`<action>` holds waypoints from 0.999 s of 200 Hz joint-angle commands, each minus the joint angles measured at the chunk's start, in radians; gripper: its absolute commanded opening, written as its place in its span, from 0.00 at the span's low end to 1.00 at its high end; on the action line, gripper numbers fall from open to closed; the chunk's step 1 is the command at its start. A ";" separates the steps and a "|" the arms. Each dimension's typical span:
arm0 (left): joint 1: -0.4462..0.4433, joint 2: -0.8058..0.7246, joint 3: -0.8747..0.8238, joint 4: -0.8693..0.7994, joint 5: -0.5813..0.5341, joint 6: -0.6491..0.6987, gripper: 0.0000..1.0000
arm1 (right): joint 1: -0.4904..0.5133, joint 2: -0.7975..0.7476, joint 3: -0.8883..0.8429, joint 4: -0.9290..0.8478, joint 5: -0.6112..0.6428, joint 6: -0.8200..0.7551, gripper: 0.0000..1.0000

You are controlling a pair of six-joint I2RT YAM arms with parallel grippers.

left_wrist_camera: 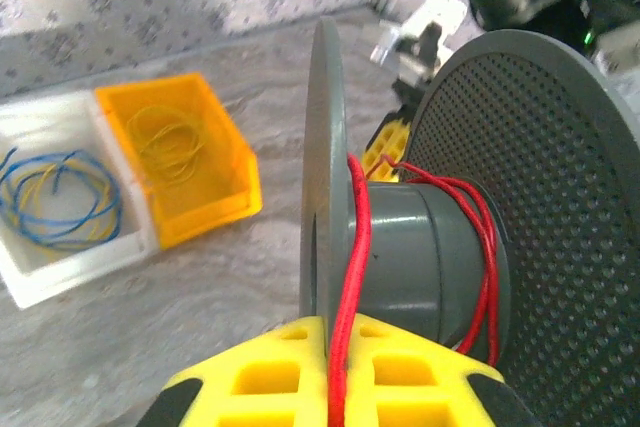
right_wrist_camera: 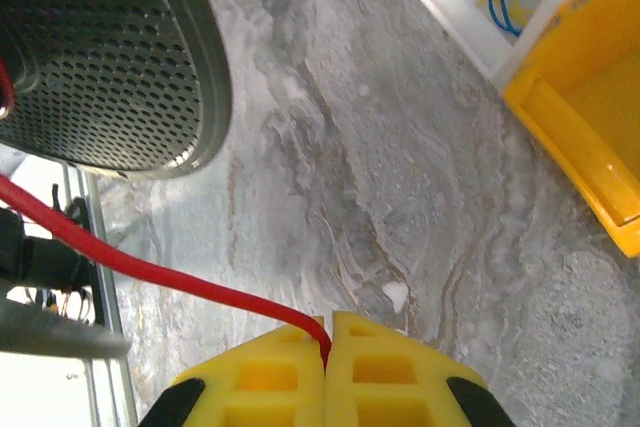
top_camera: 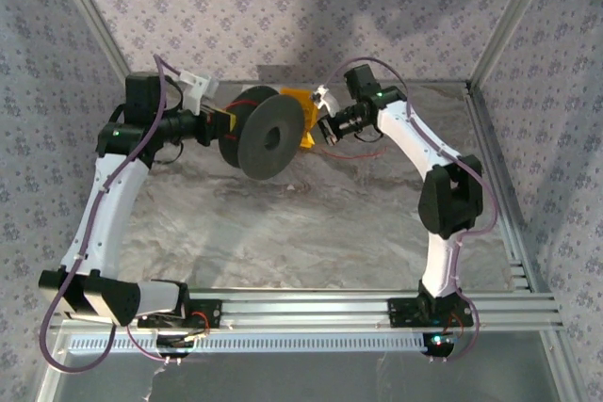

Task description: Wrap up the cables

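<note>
The left pincer (left_wrist_camera: 335, 372) is closed on the red cable (left_wrist_camera: 356, 247). The cable runs from between its yellow fingers up over the hub of the grey spool (left_wrist_camera: 420, 247). A few more turns of cable lie round that hub, close to the perforated right flange. The spool hangs in the air above the marbled table (top_camera: 311, 233), directly between the two pincers and near both. To its right, the right pincer (right_wrist_camera: 328, 337) is pinched shut on the cable, which leads back toward the spool. At the far side of the table, a white bin (left_wrist_camera: 80, 265) holds loops of blue and yellow wire. Touching it, a yellow bin (left_wrist_camera: 205, 212) holds thin yellow wire.
</note>
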 commanded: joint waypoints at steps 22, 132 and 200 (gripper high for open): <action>0.014 -0.006 0.046 0.340 0.139 -0.218 0.00 | -0.015 -0.060 -0.164 0.169 -0.008 0.083 0.17; 0.100 -0.005 0.063 0.429 0.093 -0.392 0.00 | -0.016 -0.116 -0.378 0.333 -0.053 0.171 0.38; 0.155 -0.007 0.044 0.478 0.047 -0.481 0.00 | -0.017 -0.149 -0.472 0.389 -0.042 0.212 0.27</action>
